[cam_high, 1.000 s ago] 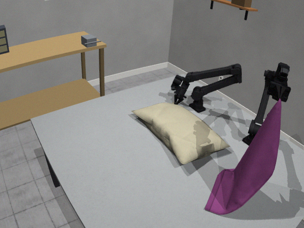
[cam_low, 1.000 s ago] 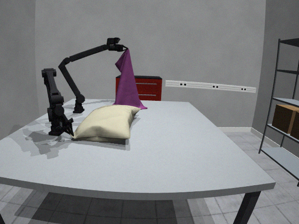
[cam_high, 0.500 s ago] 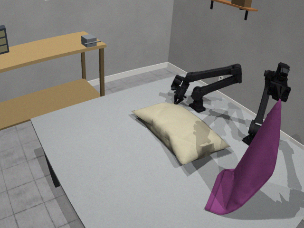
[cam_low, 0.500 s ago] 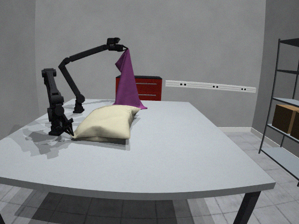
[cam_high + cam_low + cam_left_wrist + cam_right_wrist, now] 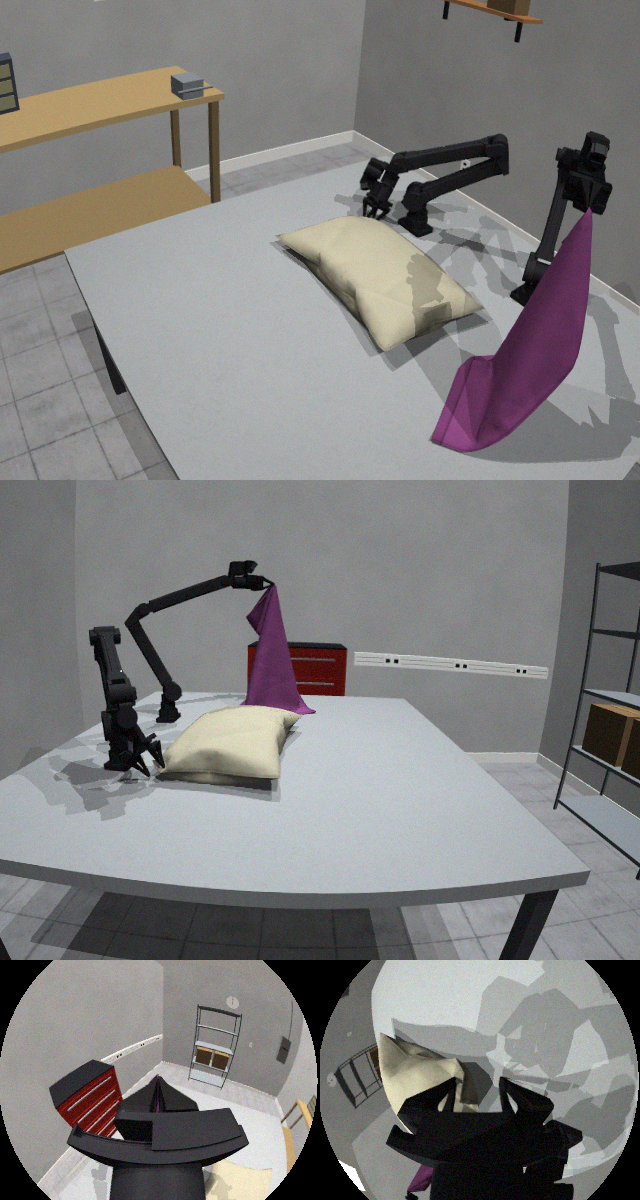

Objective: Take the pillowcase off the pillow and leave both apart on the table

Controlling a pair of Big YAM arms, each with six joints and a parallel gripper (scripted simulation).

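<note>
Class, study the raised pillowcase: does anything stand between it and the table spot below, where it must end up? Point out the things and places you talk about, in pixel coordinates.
Nothing visible stands in the way: the left hand [image 5: 589, 207] [image 5: 271, 583] holds the pillowcase [image 5: 542, 320] [image 5: 271, 655] up, and the pillow [image 5: 361, 268] [image 5: 227, 738] lies beside that spot.

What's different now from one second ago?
The right gripper opened at the pillow's corner and let it go. The pillow stayed put, and the left gripper still holds up the purple pillowcase.
</note>
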